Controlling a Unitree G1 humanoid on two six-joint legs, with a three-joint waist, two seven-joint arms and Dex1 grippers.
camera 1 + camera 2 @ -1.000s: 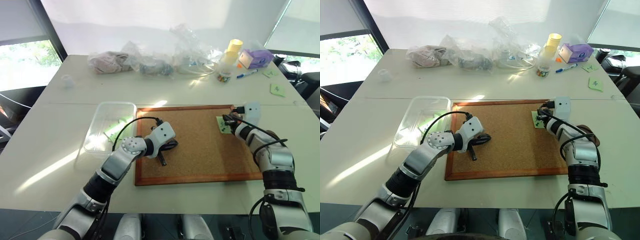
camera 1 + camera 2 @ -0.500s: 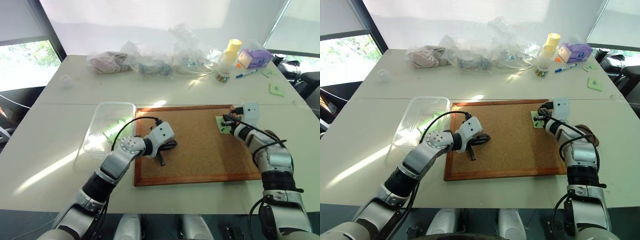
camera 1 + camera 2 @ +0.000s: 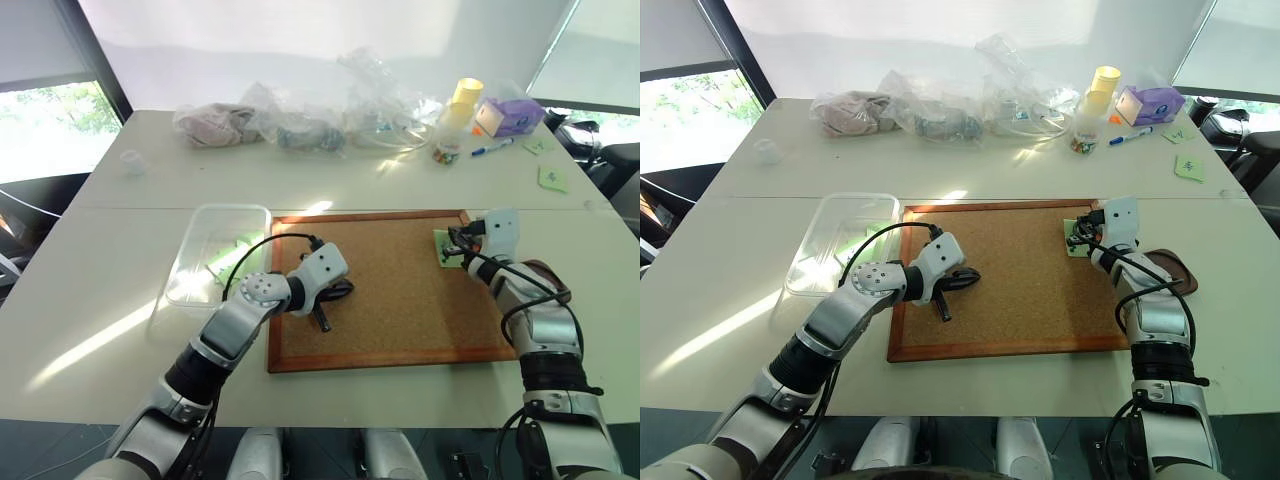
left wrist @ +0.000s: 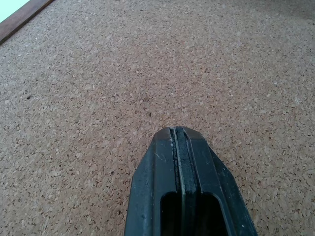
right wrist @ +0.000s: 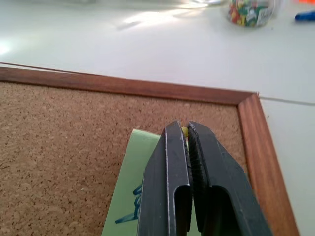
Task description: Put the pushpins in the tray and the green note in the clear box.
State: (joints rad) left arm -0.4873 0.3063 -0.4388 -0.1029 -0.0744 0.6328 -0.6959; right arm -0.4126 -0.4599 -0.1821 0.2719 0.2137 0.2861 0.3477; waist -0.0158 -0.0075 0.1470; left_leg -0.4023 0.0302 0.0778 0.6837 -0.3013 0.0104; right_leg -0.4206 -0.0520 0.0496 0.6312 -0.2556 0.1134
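Observation:
The green note [image 3: 443, 250] lies at the cork board's far right corner, with dark handwriting on it [image 5: 129, 189]. My right gripper [image 5: 186, 128] is at the note's top edge, shut on a yellow pushpin [image 5: 184, 131] whose head shows between the fingertips. The dark brown tray [image 3: 1177, 272] sits just right of the board, partly hidden under my right forearm. The clear box [image 3: 236, 208] stands left of the board with a light-green sheet inside. My left gripper [image 4: 179, 131] is shut and empty, low over bare cork at the board's left part [image 3: 338, 292].
The wood-framed cork board [image 3: 370, 359] fills the middle of the white table. Along the far edge lie clear plastic bags [image 3: 300, 125], a jar of pins [image 3: 448, 152], a yellow cup stack [image 3: 468, 95], a purple box [image 3: 510, 115] and a blue marker [image 3: 493, 148]. Loose green notes [image 3: 555, 178] lie far right.
My right wrist has rolled and levelled out while staying at the note's top edge, and more of the tray shows beside the forearm. The left arm has not moved.

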